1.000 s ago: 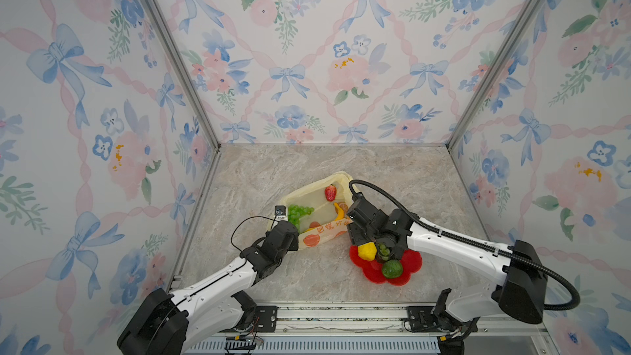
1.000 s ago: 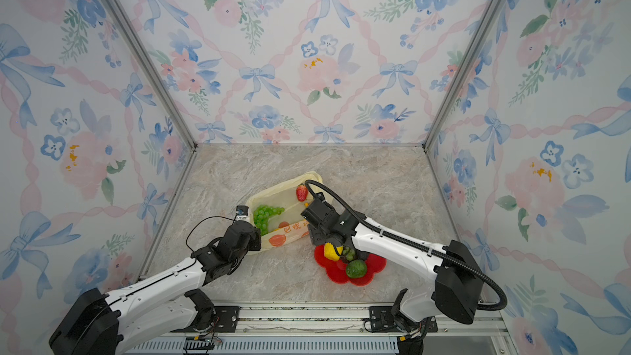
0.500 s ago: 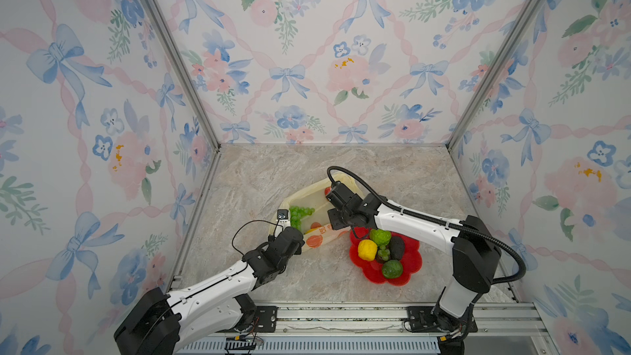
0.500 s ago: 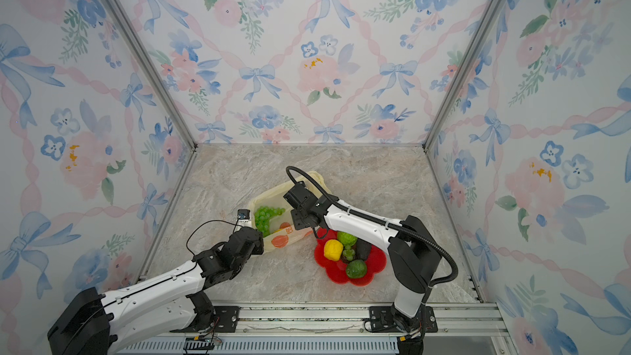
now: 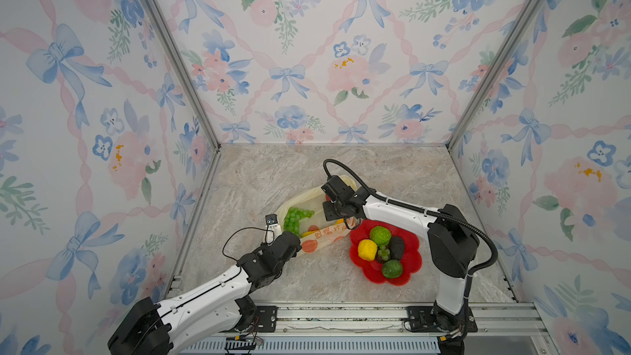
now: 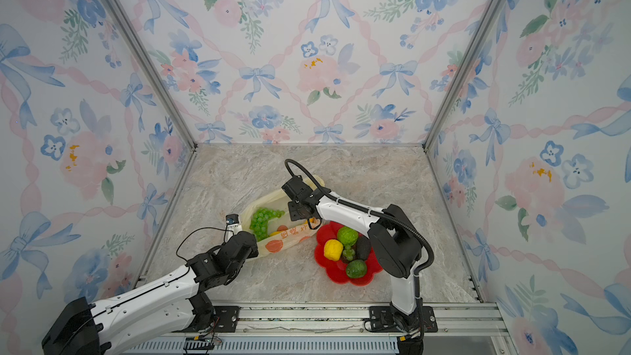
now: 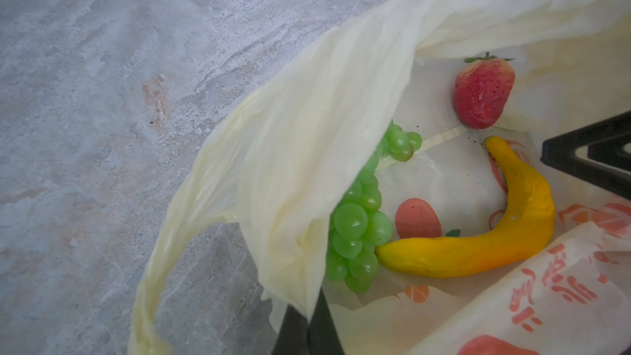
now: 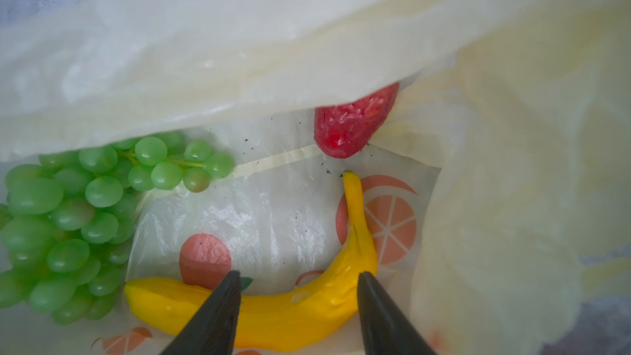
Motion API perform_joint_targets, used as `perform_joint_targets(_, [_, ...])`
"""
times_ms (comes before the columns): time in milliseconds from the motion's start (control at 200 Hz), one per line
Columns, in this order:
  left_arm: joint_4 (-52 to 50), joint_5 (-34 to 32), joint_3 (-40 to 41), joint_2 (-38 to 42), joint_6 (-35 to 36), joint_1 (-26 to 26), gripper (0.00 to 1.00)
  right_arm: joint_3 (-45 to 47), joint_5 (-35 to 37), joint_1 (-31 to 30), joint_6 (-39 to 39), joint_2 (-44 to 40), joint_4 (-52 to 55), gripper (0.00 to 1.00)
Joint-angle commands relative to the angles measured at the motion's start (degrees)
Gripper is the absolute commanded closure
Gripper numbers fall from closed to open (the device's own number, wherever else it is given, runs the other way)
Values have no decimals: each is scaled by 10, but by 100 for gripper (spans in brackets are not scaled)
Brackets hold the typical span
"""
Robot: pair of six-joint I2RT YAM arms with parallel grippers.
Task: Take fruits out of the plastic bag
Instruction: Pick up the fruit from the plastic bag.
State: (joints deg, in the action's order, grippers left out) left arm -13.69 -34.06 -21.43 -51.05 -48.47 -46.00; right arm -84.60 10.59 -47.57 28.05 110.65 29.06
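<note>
Pinching the rim of the crinkly pale yellow plastic bag [image 7: 307,124] is the left gripper [image 7: 309,309]; the right gripper [image 8: 297,274] is above the yellow toy banana [image 8: 273,315], fingers apart, with the green grape bunch [image 8: 68,220] beside it.

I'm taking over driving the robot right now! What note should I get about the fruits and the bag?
Left gripper: shut, pinching the rim of the thin pale yellow plastic bag and holding it open.
Right gripper: open inside the bag, jaws above the yellow toy banana, which is not gripped yet.
Done: the red flower-shaped plate holds the bumpy green citrus, yellow citrus, dark avocado, green lime and dark mangosteen.
Left: the banana, big green grape bunch and red strawberry are in the bag.
</note>
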Motion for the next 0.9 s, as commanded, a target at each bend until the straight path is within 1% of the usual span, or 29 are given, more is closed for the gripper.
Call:
perform_joint_targets(0, [-16,-1,8,8,-11,-2,100,-37,17,20,4,34,-16,43])
perform_joint_targets(180, [-16,7,13,31,-5,-3,100,-93,34,33,-3,89,-3,44])
perform_joint_targets(340, [-16,11,22,56,1,-2,100,-127,52,38,-8,121,8,44])
perform_joint_targets(455, [-15,13,25,62,4,-2,100,-145,73,40,-10,136,19,41])
perform_joint_targets(650, [-14,18,25,62,7,-2,100,-173,83,46,-11,162,24,38])
perform_joint_targets(895, [-14,26,29,70,9,-2,100,-222,81,48,-9,203,32,35])
